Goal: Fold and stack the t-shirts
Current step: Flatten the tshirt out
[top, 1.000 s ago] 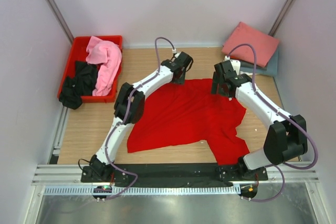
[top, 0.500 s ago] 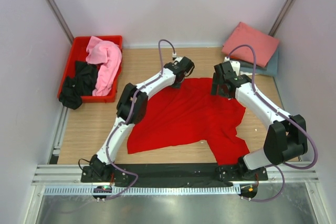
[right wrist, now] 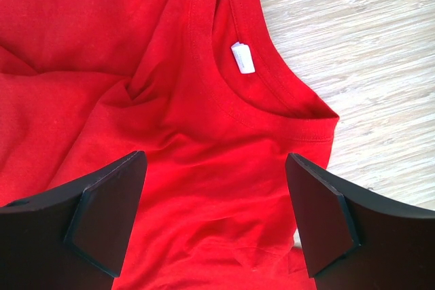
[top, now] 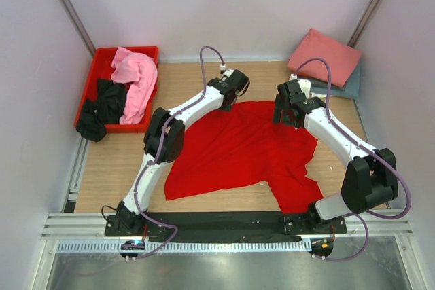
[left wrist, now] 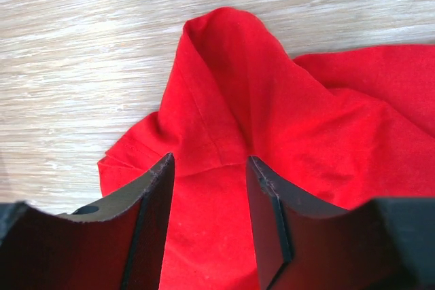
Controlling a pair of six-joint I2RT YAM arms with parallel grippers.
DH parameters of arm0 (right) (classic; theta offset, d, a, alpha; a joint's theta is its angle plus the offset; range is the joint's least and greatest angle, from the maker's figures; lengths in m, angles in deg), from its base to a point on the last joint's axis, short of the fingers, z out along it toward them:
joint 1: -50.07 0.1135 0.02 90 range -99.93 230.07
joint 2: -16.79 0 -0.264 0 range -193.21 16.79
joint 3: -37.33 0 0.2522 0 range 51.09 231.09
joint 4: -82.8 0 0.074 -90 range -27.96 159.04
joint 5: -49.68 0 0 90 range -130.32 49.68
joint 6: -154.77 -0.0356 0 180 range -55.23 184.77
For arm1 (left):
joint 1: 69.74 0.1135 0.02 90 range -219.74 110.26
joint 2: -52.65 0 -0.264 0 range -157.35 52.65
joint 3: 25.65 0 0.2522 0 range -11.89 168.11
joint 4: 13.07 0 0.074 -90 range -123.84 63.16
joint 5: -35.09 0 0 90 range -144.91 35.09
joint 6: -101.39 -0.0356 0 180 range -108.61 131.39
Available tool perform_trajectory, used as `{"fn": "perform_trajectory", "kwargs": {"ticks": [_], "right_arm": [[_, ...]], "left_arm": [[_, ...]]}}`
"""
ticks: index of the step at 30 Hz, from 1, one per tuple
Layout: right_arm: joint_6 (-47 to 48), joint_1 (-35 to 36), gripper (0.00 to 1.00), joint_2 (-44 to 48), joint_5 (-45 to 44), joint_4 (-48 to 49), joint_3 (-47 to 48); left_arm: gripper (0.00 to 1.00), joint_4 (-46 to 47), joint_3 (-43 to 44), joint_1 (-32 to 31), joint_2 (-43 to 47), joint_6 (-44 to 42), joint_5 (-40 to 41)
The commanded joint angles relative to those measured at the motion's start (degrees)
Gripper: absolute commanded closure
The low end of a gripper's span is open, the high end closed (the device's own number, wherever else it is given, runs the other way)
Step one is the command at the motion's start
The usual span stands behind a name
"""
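- Worktop point(top: 197, 79) of pale wood, carrying all that follows.
- Across its middle, between both arms: red t-shirt point(top: 245, 151), spread loosely and rumpled, not yet folded. Long axis judged diagonal, collar end at far right, hem toward near left.
- At far left: red crate point(top: 102, 56), holding light pink t-shirt point(top: 136, 79) and black t-shirt point(top: 102, 103), the black one spilling over the near rim.
- In far right corner: salmon pink t-shirt point(top: 325, 56), folded, lying on grey-blue t-shirt point(top: 353, 85), well apart from the red cloth.
- Low over the far-left corner of the red cloth: left tool point(left wrist: 207, 161), half spread, straddling a raised ridge that runs away from it toward bare wood. Nothing plainly pinched.
- Just on the body side of the collar point(right wrist: 272, 103): right tool point(right wrist: 214, 161), spread wide, hovering, gripping nothing. Neck opening pointing away, toward far right.
- Likely hinge of the next move: each far corner right beneath its nearer arm, ridge in line with the left fingers.
- Inside the neckband: white label point(right wrist: 242, 57).
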Motion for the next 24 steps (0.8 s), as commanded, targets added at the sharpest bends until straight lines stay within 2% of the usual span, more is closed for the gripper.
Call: {"fn": "perform_trajectory", "kwargs": {"ticks": [1,24], "right_arm": [[0.6,0.0,0.1,1.5,-0.2,1.9,-0.2],[0.8,0.0,0.1,-0.1,0.4,2.7,-0.2]], "left_arm": [[0.53,0.8,-0.6,0.3,2.8,0.1,2.1],[0.56,1.8,0.5,1.1,-2.7,0.4,-1.6]]}}
